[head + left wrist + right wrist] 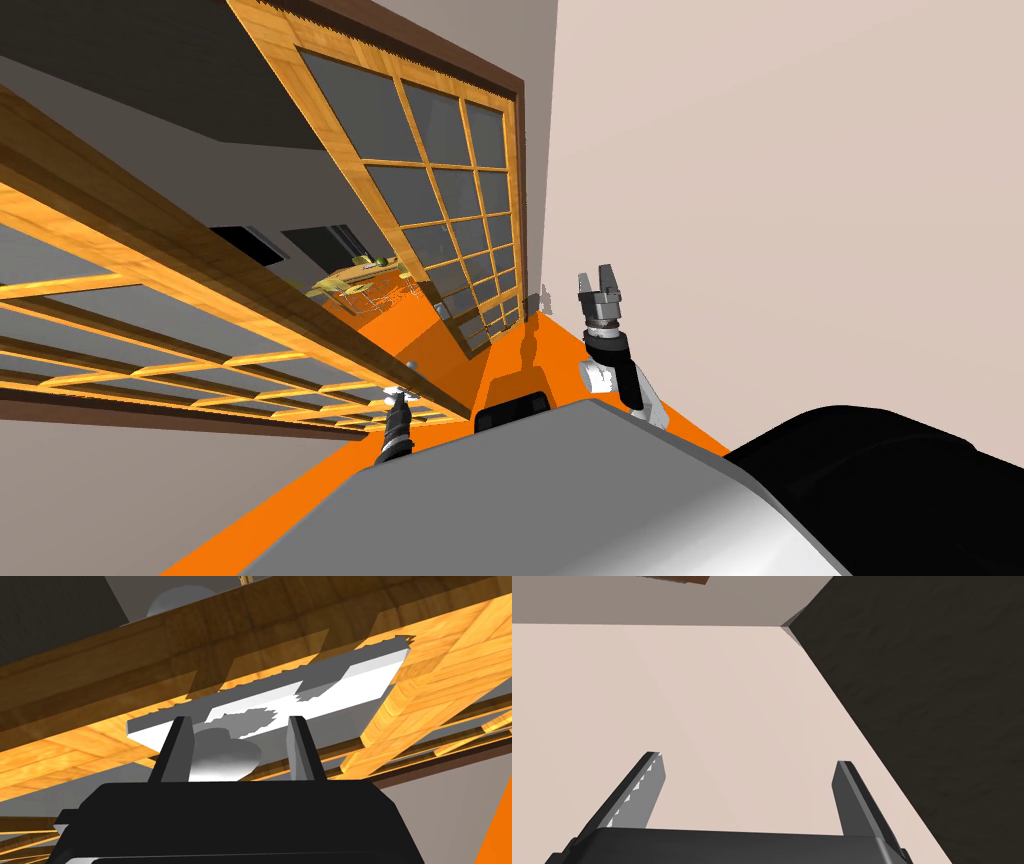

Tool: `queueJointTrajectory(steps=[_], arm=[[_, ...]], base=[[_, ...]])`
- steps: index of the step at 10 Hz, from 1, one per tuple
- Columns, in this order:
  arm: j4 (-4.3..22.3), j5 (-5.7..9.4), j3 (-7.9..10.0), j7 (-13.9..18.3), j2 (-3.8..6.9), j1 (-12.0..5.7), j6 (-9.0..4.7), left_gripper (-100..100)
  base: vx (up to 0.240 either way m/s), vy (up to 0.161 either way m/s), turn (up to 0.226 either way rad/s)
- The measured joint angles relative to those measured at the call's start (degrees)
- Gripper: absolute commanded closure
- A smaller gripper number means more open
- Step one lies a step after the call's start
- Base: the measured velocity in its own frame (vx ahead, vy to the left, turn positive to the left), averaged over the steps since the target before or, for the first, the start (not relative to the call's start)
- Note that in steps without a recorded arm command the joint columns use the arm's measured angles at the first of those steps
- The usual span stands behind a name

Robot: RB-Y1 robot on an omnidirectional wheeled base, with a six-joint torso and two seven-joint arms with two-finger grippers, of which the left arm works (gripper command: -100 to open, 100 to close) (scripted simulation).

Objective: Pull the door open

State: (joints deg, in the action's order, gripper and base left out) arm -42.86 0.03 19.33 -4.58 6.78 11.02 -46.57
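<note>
On the left, the wooden door with grey glass panes (150, 270) is seen swung partway in, its edge running across towards the robot. At that edge the left gripper (240, 718) is open around the round grey knob (225, 753), which is set on a flat white plate (350, 681) fixed to the wood. One finger (181, 746) is pressed to the knob's side. Through the gap, orange floor (440, 340) is seen. Next, a second paned wooden leaf (305, 90) is angled away. Further right, the right gripper (597, 272) is held up before the pale pink wall (800, 200), fingers spread wide, nothing between them.
</note>
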Motion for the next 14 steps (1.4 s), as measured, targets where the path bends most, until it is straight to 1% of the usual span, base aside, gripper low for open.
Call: queueJointTrajectory(steps=[1, 2, 3, 4, 5, 6, 7, 8, 9, 10, 11, 12, 13, 14], arm=[[1.63, 0.09, 0.16, 0.02, 0.32, -0.84, -0.68, 100], [3.9, 0.15, 0.39, 0.86, 0.71, -1.96, -1.82, 100], [1.66, 0.01, 0.21, 1.69, 0.23, -0.94, -1.04, 100], [1.41, -0.08, 0.04, 3.03, 0.22, -0.9, -0.75, 100], [1.06, -0.1, 0.04, 3.82, -0.11, -1.02, -0.61, 100], [2.9, -0.05, 0.07, 4.25, 0.31, -1.89, -1.48, 100], [2.07, -0.06, 0.13, 5.31, 0.22, -1.93, -0.93, 100], [3.87, -0.03, 0.17, 6.32, 0.73, -2.97, -1.5, 100], [0.74, -0.21, -0.13, 6.82, 0.16, -1.34, -0.5, 100], [0.08, -0.25, -0.25, 6.93, 0.02, -1.1, 0.01, 100], [2.94, -0.11, -0.03, 6.83, 0.45, -2.47, -1.24, 100], [4.03, -0.1, 0.14, 7.57, 0.32, -2.9, -2.14, 100], [2.69, -0.23, -0.03, 8.46, 0.03, -2.18, -1.87, 100], [1.22, -0.3, -0.18, 8.84, -0.12, -1.91, -0.83, 100]], base=[[-0.058, 0.02, -0.078], [-0.031, 0.033, -0.068], [-0.043, 0.043, -0.082], [-0.042, 0.032, -0.039], [-0.023, 0.007, -0.018], [-0.056, 0.007, -0.067], [-0.045, 0.025, -0.062], [-0.019, 0.032, -0.021], [-0.007, 0.009, 0.013], [0.002, 0.0, 0.01], [-0.025, 0.041, -0.074], [-0.046, 0.033, -0.079], [-0.042, 0.002, -0.011], [-0.011, -0.009, 0.01]])
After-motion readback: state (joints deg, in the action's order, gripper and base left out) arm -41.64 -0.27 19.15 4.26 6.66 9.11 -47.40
